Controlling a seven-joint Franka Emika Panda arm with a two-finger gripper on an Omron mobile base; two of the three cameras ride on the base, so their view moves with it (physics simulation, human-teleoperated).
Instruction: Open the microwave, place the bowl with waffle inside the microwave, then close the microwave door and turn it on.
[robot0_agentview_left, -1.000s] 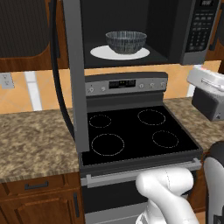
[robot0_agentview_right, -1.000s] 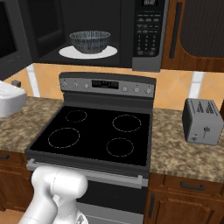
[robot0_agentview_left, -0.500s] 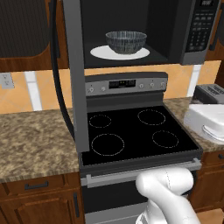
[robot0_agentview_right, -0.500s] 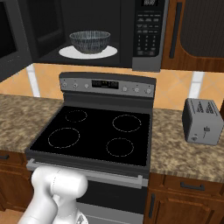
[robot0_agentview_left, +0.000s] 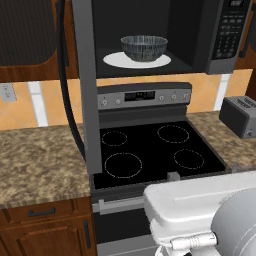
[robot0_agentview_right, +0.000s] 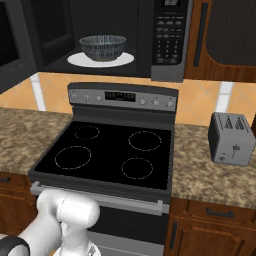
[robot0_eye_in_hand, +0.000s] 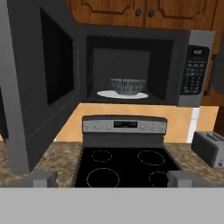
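One arm has dropped lower, toaster uncovered.

waffle hidden in bowl

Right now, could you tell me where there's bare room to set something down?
The counter left of the stove is bare; right of it, the toaster takes the back. The microwave turntable is crowded by the bowl.
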